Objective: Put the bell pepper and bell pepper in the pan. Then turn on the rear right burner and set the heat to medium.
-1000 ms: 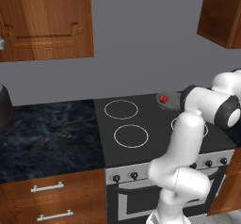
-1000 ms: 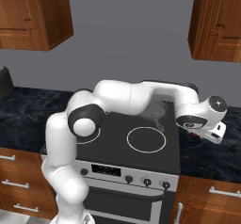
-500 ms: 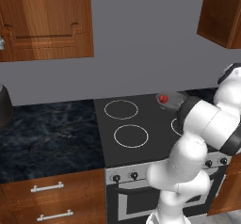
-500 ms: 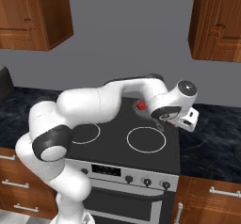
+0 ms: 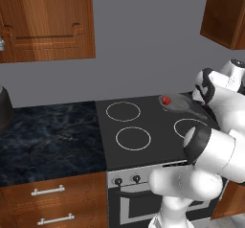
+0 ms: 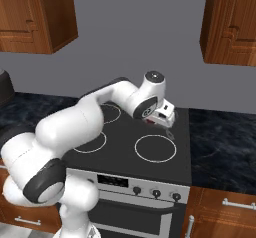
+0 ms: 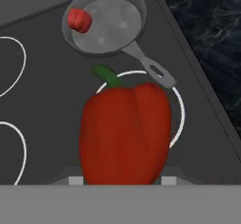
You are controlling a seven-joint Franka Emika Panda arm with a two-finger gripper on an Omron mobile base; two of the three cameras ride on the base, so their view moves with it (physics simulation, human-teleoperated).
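Presently, held pepper: a red bell pepper (image 7: 126, 133) is gripped between the two fingertips of the claw (image 7: 120, 180) — half-closed onto it, green stem pointing away from the hand.
Why held so: the pepper is carried above the cooktop (image 5: 153, 148), judged to be on its way to the pan, so that it can be let go from above rather than pushed in.
Pan: the pan (image 7: 104, 24) is set on the rear right burner, handle pointing toward the front right ring (image 7: 179, 110).
Second pepper: the other bell pepper (image 7: 78, 20) is already lying inside the pan, near its rim — also seen as a red dot from the left base view.
Claw position: seen above the right half of the stove (image 6: 150, 147) from the right base camera, short of the pan.
Surface: flat black glass marked with thin white rings; knobs (image 6: 156, 193) are ranged along the front panel, untouched as far as can be judged.
Room: dark marbled bench (image 5: 48, 136) to both sides, wooden cabinets (image 5: 45, 21) above, grey wall behind.
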